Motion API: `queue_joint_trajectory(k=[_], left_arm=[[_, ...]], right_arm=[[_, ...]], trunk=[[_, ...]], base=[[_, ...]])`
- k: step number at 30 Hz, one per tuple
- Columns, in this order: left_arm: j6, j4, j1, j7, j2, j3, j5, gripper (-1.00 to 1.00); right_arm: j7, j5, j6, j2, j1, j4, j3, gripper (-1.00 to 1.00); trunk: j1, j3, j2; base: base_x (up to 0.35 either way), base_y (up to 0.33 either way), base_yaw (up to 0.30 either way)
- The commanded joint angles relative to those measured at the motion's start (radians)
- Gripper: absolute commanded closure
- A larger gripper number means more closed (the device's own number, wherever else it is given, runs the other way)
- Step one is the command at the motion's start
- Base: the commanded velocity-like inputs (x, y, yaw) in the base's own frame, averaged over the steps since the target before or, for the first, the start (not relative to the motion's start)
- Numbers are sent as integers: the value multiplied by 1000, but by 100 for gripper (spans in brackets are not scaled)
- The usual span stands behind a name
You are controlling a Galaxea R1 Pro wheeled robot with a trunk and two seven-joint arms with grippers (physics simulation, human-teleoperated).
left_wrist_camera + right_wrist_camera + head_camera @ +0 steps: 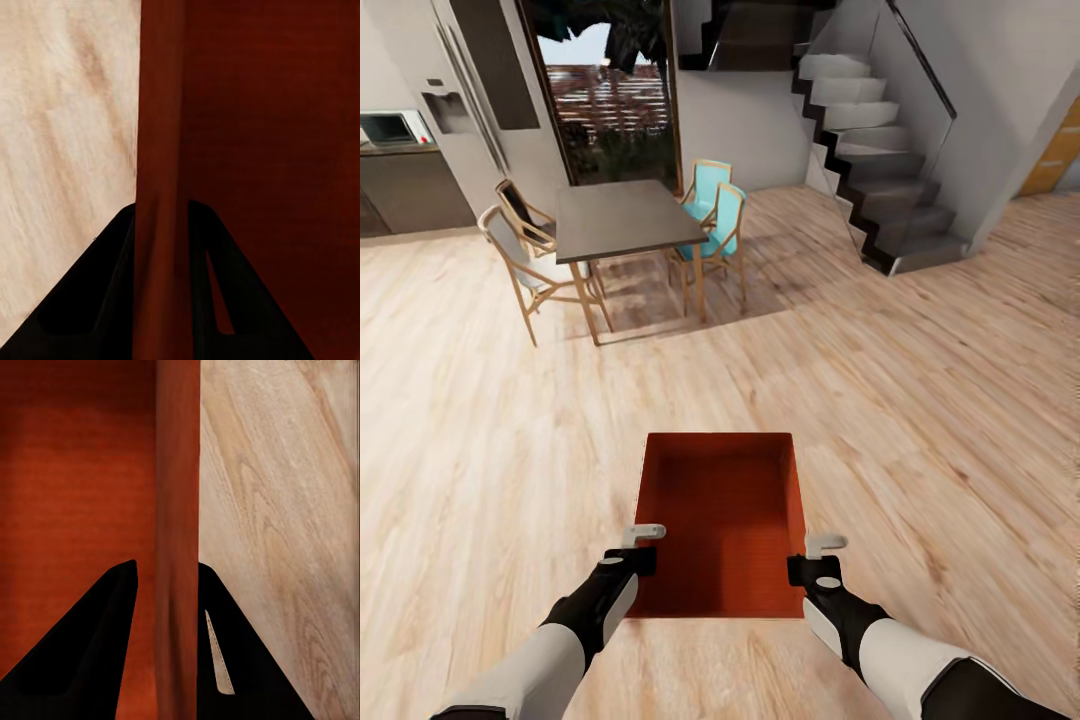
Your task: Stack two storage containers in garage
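One red-orange storage container [722, 515] hangs in front of me above the light wood-plank floor, held level between both arms. My left gripper [637, 560] is shut on its left wall, whose rim [159, 150] runs between the dark fingers [97, 300]. On the opposite side my right gripper [812, 568] is shut on the right wall [178, 510], with black fingers [90, 645] on either side of it. The container is empty inside.
A grey dining table [622, 217] with wooden and turquoise chairs [717, 222] stands ahead to the left. Behind it is a glass door [610, 90]. A dark staircase [880, 150] rises at the right. A fridge [470, 90] and a kitchen counter [400, 150] sit far left.
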Motion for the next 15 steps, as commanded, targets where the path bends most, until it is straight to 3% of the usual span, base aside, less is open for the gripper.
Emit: queue_joint_trajectory(k=[1, 15], left_arm=[[6, -65, -1, 4, 12, 6, 5, 100], [6, -65, -1, 4, 12, 6, 6, 100]], right_arm=[[0, -15, -1, 0, 0, 38, 28, 100], [0, -15, -1, 0, 0, 38, 28, 100]], trunk=[[1, -1, -1], [1, -1, -1]], base=[[322, 0, -254], [322, 0, -254]])
